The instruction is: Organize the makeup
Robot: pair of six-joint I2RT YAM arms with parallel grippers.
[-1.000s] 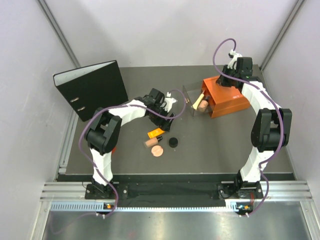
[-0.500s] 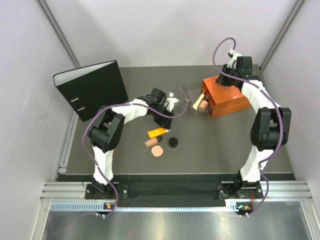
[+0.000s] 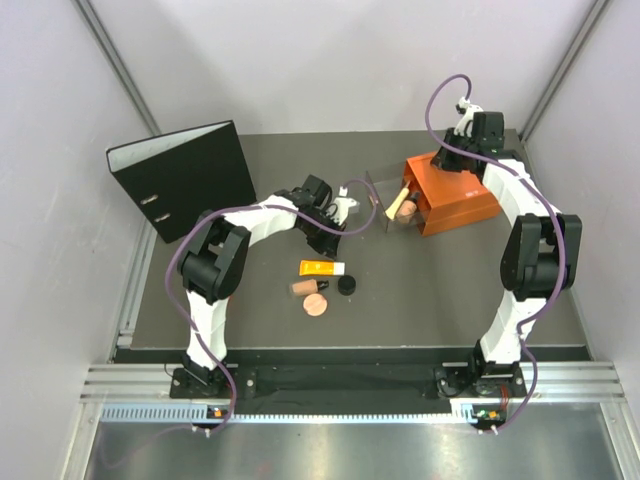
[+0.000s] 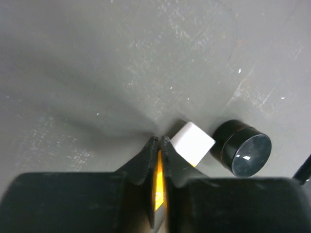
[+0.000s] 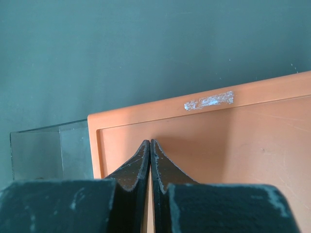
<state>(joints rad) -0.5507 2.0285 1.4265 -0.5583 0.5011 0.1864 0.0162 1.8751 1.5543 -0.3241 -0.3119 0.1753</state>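
My left gripper [image 3: 329, 240] [image 4: 160, 138] hangs low over the table with its jaws closed to a thin slit. Through that slit shows the orange-yellow tube [image 3: 318, 268] [image 4: 158, 177], lying flat under the fingers. Its white end [image 4: 193, 143] pokes out beside my right finger. The small black round jar [image 3: 346, 285] [image 4: 241, 148] stands just right of it. A tan bottle with a black top [image 3: 300, 287] and a round pink-tan compact [image 3: 316, 303] lie nearer the arms. My right gripper [image 3: 446, 163] [image 5: 149, 141] is shut over the top of the orange box [image 3: 460, 200] [image 5: 233, 141].
A clear open drawer [image 3: 385, 205] [image 5: 48, 150] stands at the orange box's left side, with pale items [image 3: 404, 207] at its mouth. A black ring binder [image 3: 185, 175] stands upright at the back left. Grey walls close in on both sides.
My left jaws have closed from wide open to nearly together. The tube has turned from tilted to level and slid a little to the right. The right arm has not moved.
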